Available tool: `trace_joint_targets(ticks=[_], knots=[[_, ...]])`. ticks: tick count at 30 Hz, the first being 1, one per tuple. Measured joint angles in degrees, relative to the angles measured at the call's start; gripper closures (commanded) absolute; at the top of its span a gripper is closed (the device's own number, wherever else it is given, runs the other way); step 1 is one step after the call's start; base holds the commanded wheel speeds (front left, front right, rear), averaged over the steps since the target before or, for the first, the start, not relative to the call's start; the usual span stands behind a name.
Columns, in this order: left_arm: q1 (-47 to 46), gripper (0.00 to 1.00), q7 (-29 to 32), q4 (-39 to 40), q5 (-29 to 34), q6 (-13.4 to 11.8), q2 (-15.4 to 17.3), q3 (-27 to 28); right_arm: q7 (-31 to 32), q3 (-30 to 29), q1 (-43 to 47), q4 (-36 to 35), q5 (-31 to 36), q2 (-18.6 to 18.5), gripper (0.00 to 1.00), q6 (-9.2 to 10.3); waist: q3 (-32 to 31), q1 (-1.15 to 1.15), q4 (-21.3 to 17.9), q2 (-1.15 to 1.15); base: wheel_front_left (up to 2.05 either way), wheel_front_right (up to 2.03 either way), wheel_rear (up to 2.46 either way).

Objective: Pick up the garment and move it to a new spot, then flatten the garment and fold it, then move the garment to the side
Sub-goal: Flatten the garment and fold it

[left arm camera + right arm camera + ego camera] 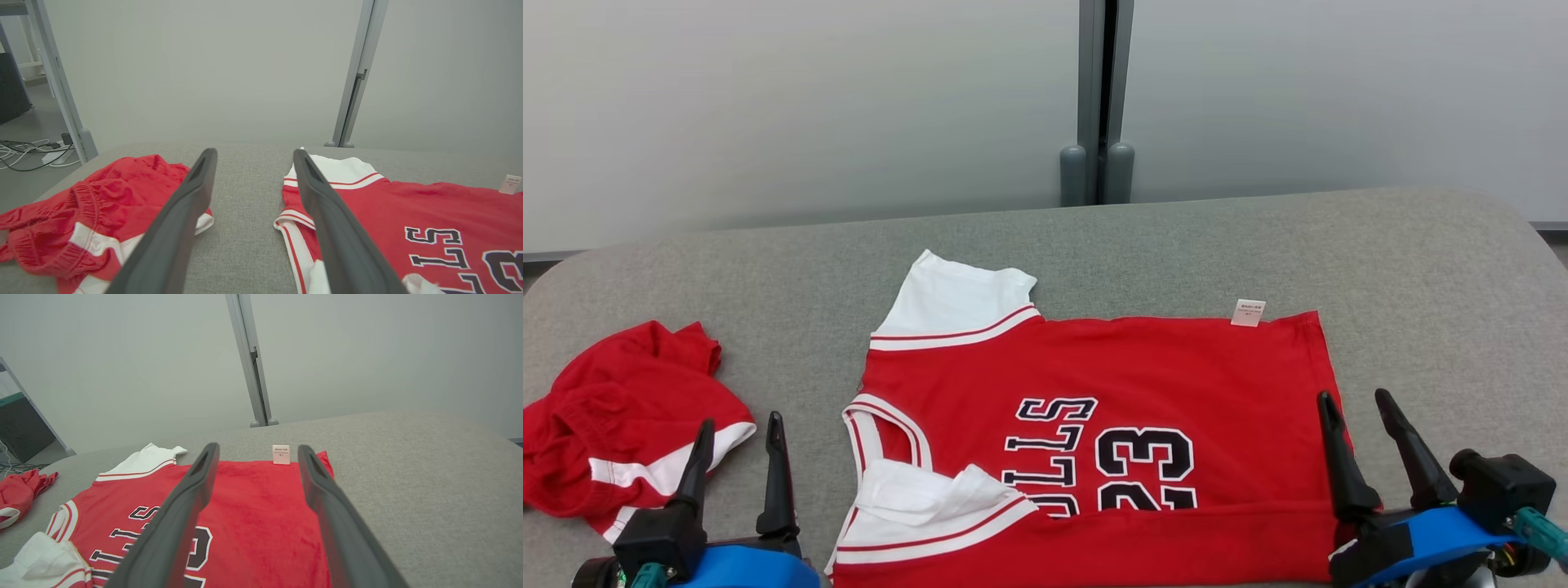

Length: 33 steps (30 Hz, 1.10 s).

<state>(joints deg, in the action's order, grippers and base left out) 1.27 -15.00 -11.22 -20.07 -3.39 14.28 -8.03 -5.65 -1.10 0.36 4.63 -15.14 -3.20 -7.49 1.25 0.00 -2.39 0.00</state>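
Ahead of the right hand (1356, 397), the jersey (1176, 367) is matt red cloth; the desk (1421, 261) is coarse grey woven fabric.

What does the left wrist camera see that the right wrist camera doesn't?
Left wrist view, not the right: the open left pincer. Right wrist view, not the left: the open right pincer and the hem corner. Both: the red jersey, the crumpled shorts and the white tag.

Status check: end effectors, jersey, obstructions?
Left end effector open, empty; right end effector open, over the hem. Jersey spread on the table, near sleeve rumpled. Red shorts bunched to its left, not touching.
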Motion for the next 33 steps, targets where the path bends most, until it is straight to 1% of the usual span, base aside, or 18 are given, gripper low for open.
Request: trace_joint_targets(ticks=[5,7,12,33], knots=[[-0.38,0.0,0.0,-1.48,0.58,0.33,-0.09,-0.4,-0.25,0.35,0.05,0.55,1.25,0.15,0.0,0.0,-0.74,0.0,0.23,0.0,0.0,0.0,0.0],[-0.38,0.0,0.0,-1.98,1.35,-0.14,-0.01,-0.64,-0.25,0.16,0.19,0.55,1.48,0.2,0.0,0.0,-0.96,0.0,0.32,0.0,0.0,0.0,0.0],[-0.39,0.0,0.0,-2.7,1.41,-0.43,0.01,-0.79,-0.15,-0.31,0.95,0.51,1.75,0.23,0.0,0.01,-1.2,0.0,0.55,0.0,0.0,0.0,0.0],[-0.48,0.0,0.0,-2.92,1.23,-1.18,1.0,-0.96,0.04,-0.15,1.1,0.62,1.75,0.26,0.0,0.0,-1.33,0.0,0.71,0.0,0.0,0.0,0.0]])
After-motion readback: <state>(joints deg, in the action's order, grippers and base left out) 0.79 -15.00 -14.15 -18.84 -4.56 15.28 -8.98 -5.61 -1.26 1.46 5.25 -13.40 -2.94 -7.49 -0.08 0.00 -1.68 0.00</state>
